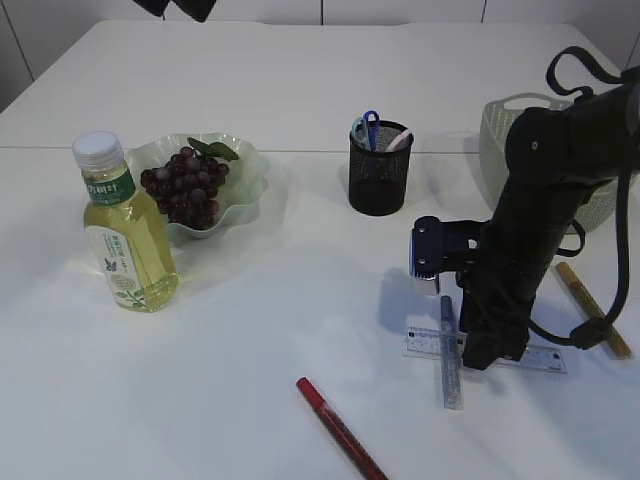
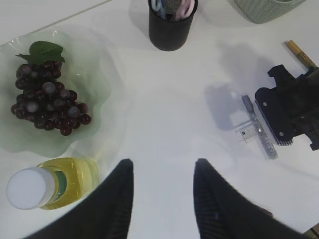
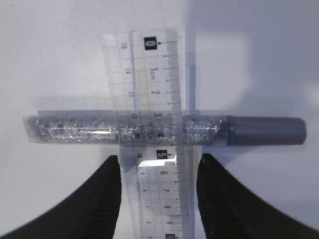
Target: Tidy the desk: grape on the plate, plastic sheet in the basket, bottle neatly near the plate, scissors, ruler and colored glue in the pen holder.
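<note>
Exterior view: grapes (image 1: 187, 186) lie in the pale green plate (image 1: 248, 186) at left, with the bottle (image 1: 120, 226) of yellow liquid upright just in front of the plate, near its left rim. Scissors (image 1: 367, 128) stand in the black mesh pen holder (image 1: 379, 170) at centre; the basket (image 1: 500, 140) sits at the right edge, behind the right arm. A clear ruler (image 1: 425, 343) lies flat on the table (image 1: 300, 330) under the right gripper (image 1: 490, 355), crossed by a silver glitter glue pen (image 1: 450, 365). A red glue pen (image 1: 340, 428) lies nearer the camera; a gold one (image 1: 592, 306) lies to the right of the arm.

Left wrist view: left gripper (image 2: 162, 196) hangs above the table with its fingers (image 2: 117, 199) moderately apart — nothing between them. Below sit the bottle cap (image 2: 26, 187), the plate of grapes (image 2: 47, 97) and the pen holder (image 2: 172, 25).

Right wrist view: right gripper (image 3: 158, 196) is low over the ruler (image 3: 157, 94), fingers (image 3: 104, 199) spread to either side of it. The fingers straddle the ruler's width; contact with its edges cannot be confirmed. The silver pen (image 3: 164, 129) lies across the ruler just ahead of the fingertips — the ruler appears to lie over the pen.
</note>
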Robot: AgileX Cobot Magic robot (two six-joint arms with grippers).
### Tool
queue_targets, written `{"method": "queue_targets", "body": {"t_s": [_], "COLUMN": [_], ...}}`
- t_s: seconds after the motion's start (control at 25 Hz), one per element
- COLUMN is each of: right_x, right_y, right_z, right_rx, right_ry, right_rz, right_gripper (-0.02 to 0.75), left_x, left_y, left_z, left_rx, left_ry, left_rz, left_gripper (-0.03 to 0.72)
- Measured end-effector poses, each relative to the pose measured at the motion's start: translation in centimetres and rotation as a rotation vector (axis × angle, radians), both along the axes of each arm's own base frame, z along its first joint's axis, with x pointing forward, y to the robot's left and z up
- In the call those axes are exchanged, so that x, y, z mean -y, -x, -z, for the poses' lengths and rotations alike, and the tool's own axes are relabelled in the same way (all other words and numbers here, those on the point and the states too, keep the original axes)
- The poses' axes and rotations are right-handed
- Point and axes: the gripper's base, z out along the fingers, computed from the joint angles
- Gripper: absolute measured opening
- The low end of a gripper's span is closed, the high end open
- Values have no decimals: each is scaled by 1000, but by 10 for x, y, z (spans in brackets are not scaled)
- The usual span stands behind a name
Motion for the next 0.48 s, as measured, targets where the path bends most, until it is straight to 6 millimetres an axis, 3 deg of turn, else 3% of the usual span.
{"method": "queue_targets", "body": {"t_s": [0.48], "right_x": [0], "right_y": [-1], "right_z": [0], "right_rx": [6], "right_ry": [-1], "right_rz": [1], "right_gripper": [402], "left_x": [0], "left_y": [0], "left_z": [0], "left_rx": [0], "left_ry": [0], "left_rz": [0], "left_gripper": [299]}}
